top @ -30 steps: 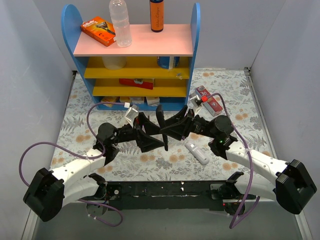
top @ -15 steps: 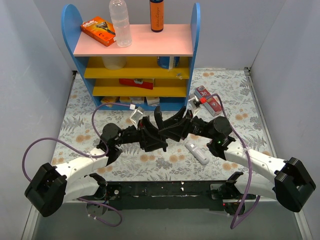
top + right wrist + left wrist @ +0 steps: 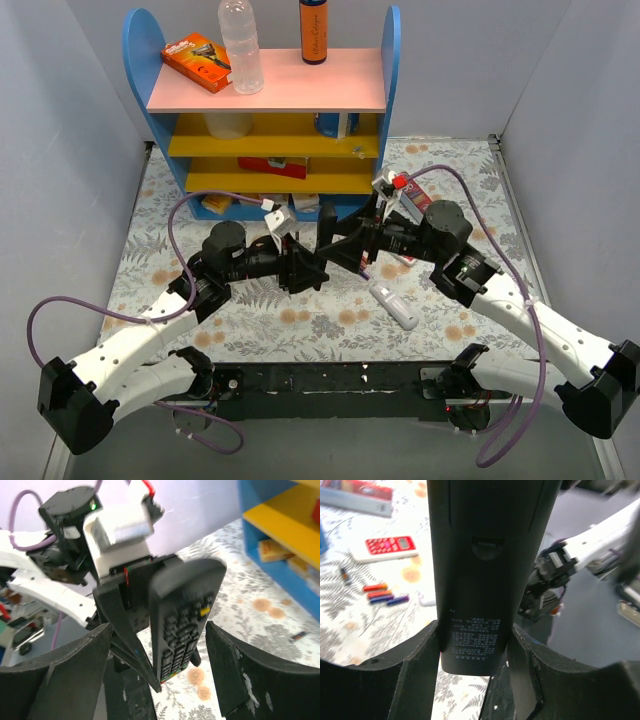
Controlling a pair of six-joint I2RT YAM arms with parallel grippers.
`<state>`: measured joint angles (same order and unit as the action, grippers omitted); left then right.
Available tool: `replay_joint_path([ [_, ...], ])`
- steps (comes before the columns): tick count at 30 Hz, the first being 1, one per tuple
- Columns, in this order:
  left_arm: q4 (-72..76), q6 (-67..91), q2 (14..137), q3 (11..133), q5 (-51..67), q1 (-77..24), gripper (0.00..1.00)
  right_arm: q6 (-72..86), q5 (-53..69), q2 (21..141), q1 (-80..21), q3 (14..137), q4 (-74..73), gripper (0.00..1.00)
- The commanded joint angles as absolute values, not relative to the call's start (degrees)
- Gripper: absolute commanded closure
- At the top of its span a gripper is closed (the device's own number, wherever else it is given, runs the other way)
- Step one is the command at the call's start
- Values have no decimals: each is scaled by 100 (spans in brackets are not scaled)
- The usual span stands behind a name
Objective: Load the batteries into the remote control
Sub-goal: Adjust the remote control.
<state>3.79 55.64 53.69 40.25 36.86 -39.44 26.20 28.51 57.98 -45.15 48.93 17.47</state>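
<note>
Floral tabletop (image 3: 150,270), black remote (image 3: 485,555) raised above its centre.
The left gripper (image 3: 472,637) clamps it, upper end cut off; the right gripper (image 3: 157,632) gapes clear of it; batteries (image 3: 382,594) lie blurred beyond.

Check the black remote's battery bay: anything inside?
Cannot tell: the back cover is on the black remote, hiding the bay. Several loose batteries lie on the table behind it. The left gripper grips the remote.
</note>
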Motion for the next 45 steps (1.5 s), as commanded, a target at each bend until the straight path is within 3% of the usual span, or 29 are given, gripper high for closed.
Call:
replay_joint_path([
  [1, -1536, 4360, 5344, 4482, 2831, -3929, 96, 1881, 1866, 5792, -4509, 6089, -733, 16],
  [7, -2108, 3727, 5458, 4746, 2190, -3929, 99, 2434, 1240, 6090, -4395, 6908, -1713, 7],
  [18, -2452, 2980, 5598, 4834, 1626, -4139, 99, 2619, 2443, 7162, -3990, 7207, -2004, 14],
  [31, -2610, 2733, 5740, 4878, 721, -4553, 99, 2399, 3603, 7857, -3981, 7313, -2180, 38],
  [34, -2619, 2716, 5722, 4852, 660, -4588, 99, 2434, 3647, 7884, -3981, 7172, -2083, 46],
  [37, -2628, 2707, 5704, 4843, 633, -4614, 95, 2522, 3726, 7892, -3981, 7102, -1934, 61],
  [39, -2637, 2716, 5643, 4834, 571, -4623, 90, 2549, 3709, 7875, -3973, 7067, -1872, 79],
  [41, -2619, 2751, 5573, 4816, 475, -4623, 79, 2593, 3604, 7788, -3947, 6979, -1785, 95],
  [43, -2558, 2874, 5450, 4790, 229, -4623, 67, 2759, 3516, 7673, -3911, 6865, -1488, 99],
  [44, -2523, 2952, 5397, 4755, 133, -4623, 54, 2847, 3481, 7542, -3876, 6708, -1364, 99],
  [45, -2496, 3101, 5283, 4729, -120, -4623, 29, 2926, 3437, 7463, -3867, 6628, -1197, 99],
])
